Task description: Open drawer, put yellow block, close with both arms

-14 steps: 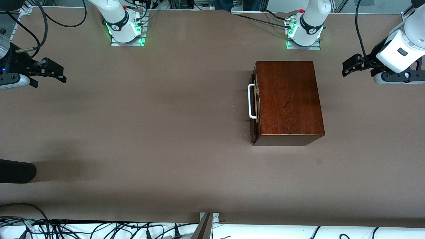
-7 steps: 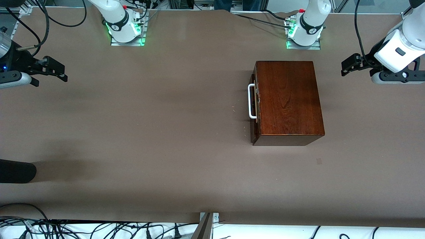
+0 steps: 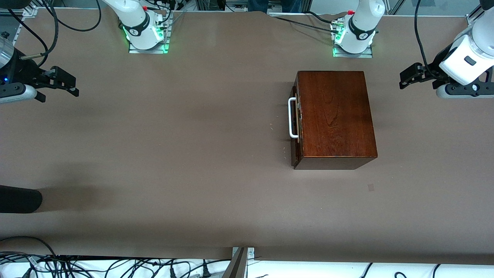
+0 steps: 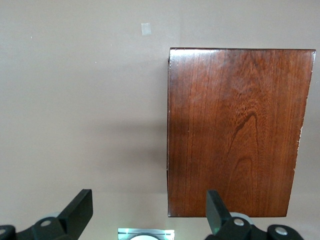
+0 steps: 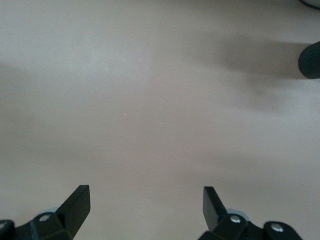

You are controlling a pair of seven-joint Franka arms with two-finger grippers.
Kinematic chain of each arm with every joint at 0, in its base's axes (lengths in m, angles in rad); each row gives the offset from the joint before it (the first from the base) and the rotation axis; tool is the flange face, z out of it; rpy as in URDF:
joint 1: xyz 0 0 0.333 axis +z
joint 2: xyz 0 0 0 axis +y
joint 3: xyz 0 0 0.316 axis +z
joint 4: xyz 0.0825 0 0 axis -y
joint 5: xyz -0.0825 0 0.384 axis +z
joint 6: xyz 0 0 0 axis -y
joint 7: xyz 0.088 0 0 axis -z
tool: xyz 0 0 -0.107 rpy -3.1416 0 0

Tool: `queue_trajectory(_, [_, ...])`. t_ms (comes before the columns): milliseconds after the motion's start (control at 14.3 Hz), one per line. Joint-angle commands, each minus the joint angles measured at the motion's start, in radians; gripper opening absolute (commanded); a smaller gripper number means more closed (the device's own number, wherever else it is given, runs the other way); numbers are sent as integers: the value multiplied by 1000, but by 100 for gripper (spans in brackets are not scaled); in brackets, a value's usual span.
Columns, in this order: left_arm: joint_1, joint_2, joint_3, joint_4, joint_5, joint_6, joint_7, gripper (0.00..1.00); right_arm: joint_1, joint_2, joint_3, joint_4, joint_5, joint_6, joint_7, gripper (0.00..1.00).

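The dark mahogany box (image 3: 335, 116) stands on the table in front of the left arm's base, and its drawer is pushed in. The drawer's white bar handle (image 3: 292, 117) faces the right arm's end of the table. My left gripper (image 3: 405, 79) hangs open and empty over the table at the left arm's end, beside the box. Its wrist view looks down on the box top (image 4: 240, 130) between the open left gripper (image 4: 148, 207). My right gripper (image 3: 71, 85) hangs open and empty at the right arm's end, and the right gripper (image 5: 146, 205) sees bare table and a black rounded object. The yellow block is out of view.
A black rounded object (image 3: 19, 199) pokes in over the table edge at the right arm's end, nearer the camera; it also shows as the black object (image 5: 310, 60) in the right wrist view. A small tape mark (image 3: 371, 187) lies on the brown table (image 3: 193, 154) near the box.
Both grippers have shifted only slightly. The left one drifted a little toward its own end of the table. The box and drawer have not moved.
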State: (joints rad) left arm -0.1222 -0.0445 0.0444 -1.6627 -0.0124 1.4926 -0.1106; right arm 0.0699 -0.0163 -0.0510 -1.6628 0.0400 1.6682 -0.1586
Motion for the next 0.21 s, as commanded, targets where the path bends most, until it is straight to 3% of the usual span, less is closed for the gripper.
queue_trajectory(0, [10,-14,-8,-8,5,1,23,100,-2,6,5,11,3,1,10,100])
queue_trajectory(140, [10,-14,-8,-6,5,4,25,100,-2,2,5,18,1,-2,8,100])
